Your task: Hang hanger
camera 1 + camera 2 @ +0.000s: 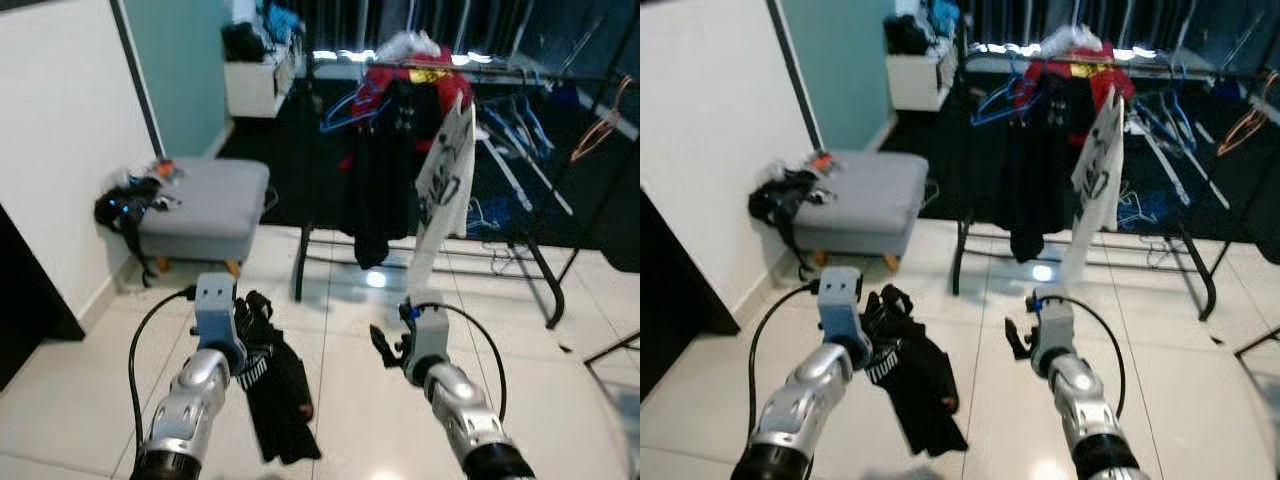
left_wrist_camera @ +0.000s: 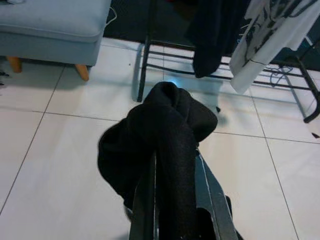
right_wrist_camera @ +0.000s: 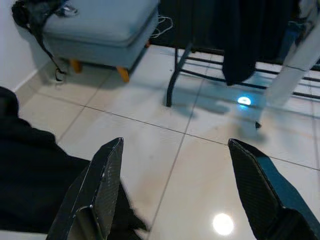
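My left gripper [image 1: 252,318] is shut on a black garment [image 1: 278,392] that hangs from its fingers down toward the tiled floor. In the left wrist view the cloth [image 2: 161,131] is bunched over and between the two fingers [image 2: 145,200]. My right gripper [image 1: 386,347] is held at the same height a little to the right, open, with nothing between its fingers [image 3: 105,175]. Ahead stands a black clothes rack [image 1: 500,70] with dark clothes, a white printed shirt [image 1: 445,185] and blue hangers [image 1: 350,105] on its rail. Whether a hanger is inside the held garment cannot be made out.
A grey ottoman [image 1: 205,195] stands at the left by the white wall, with a black bag [image 1: 125,210] draped off its side. The rack's lower bars and feet [image 1: 300,270] cross the floor ahead. An orange hanger [image 1: 600,125] hangs at the far right. Glossy tiles lie between me and the rack.
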Available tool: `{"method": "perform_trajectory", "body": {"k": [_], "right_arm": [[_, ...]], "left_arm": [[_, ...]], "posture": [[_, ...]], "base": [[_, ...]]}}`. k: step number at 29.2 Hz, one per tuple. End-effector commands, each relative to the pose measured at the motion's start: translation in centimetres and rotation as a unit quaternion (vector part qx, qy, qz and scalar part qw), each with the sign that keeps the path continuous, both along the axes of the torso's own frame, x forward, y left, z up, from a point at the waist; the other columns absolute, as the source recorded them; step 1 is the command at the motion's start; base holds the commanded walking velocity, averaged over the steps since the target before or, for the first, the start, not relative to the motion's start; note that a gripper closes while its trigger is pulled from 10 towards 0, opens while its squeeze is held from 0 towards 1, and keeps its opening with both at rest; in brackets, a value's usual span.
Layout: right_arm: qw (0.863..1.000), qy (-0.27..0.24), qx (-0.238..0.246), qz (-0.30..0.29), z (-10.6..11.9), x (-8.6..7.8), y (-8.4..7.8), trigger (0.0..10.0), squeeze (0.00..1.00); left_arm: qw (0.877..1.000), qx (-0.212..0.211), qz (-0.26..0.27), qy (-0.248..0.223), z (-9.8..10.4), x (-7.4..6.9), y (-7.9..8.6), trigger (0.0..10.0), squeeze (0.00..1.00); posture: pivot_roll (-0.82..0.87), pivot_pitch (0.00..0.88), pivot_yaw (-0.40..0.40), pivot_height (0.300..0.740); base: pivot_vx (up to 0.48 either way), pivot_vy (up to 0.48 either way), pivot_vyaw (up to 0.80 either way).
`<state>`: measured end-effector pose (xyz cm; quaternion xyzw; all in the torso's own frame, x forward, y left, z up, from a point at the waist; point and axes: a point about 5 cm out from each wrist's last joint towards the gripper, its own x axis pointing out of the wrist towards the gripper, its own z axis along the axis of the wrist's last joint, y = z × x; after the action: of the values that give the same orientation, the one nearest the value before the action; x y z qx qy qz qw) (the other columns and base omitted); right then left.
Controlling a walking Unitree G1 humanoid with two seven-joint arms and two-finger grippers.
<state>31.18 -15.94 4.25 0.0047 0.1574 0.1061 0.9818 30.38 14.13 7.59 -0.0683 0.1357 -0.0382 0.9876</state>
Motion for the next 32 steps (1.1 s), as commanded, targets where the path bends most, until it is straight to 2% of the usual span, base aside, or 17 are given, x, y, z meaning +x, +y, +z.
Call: {"method": "perform_trajectory", "body": {"k": [1, 14, 27, 32], "right_arm": [[1.000, 0.002, -0.001, 0.008, -0.22, -0.16, 0.51, 10.0, 0.00], [1.000, 0.004, -0.005, 0.007, -0.40, -0.45, 0.20, 10.0, 0.00], [1.000, 0.009, -0.005, 0.010, -0.76, -0.91, 0.64, 10.0, 0.00], [1.000, 0.012, -0.006, 0.004, -0.91, -1.12, 0.31, 10.0, 0.00]], "left_arm": [[1.000, 0.003, 0.002, -0.006, 0.31, 0.09, 0.29, 10.0, 0.00], [1.000, 0.001, 0.005, -0.010, 0.43, -0.03, 0.24, 10.0, 0.00], [1.000, 0.006, 0.003, -0.008, 0.49, -0.25, 0.44, 10.0, 0.00], [1.000, 0.000, -0.002, -0.007, 0.47, -0.23, 0.02, 10.0, 0.00]], "posture": [[0.02, 0.000, -0.007, 0.740], [0.02, 0.000, -0.013, 0.740], [0.02, 0.000, -0.010, 0.740], [0.01, 0.000, -0.003, 0.740]], "base": [[0.330, 0.000, 0.00], [0.336, 0.000, 0.00], [0.351, 0.000, 0.00], [0.350, 0.000, 0.00]]}}
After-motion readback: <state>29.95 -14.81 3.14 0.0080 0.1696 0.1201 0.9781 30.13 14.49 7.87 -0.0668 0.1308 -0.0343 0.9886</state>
